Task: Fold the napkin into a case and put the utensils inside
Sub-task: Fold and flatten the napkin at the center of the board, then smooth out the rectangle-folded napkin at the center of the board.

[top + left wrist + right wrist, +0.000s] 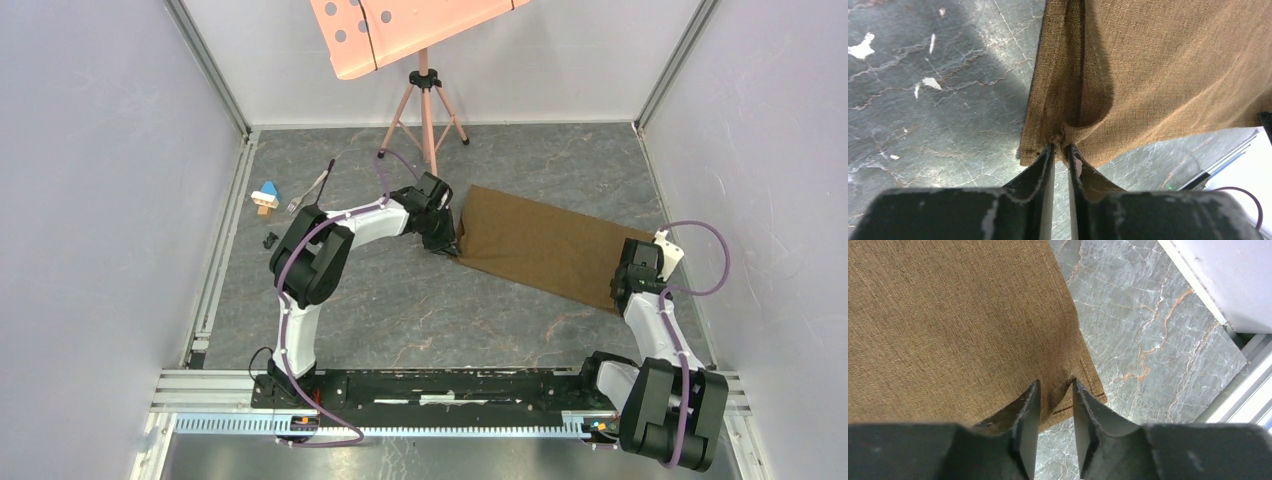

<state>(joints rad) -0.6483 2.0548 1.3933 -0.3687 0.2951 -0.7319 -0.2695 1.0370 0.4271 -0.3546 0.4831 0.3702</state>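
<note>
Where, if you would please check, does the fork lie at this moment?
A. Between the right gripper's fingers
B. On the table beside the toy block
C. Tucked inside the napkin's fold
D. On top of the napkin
B: the top view shows the fork lying on the table near its left edge, next to the toy block and well apart from the napkin.

The right gripper (pixel 1055 383) is scuffed, matt black plastic. Under its fingertips, the napkin (pixel 948 315) is coarse, matt woven cloth. Beyond that, the table (pixel 1148 340) looks like smooth, veined grey stone.
</note>
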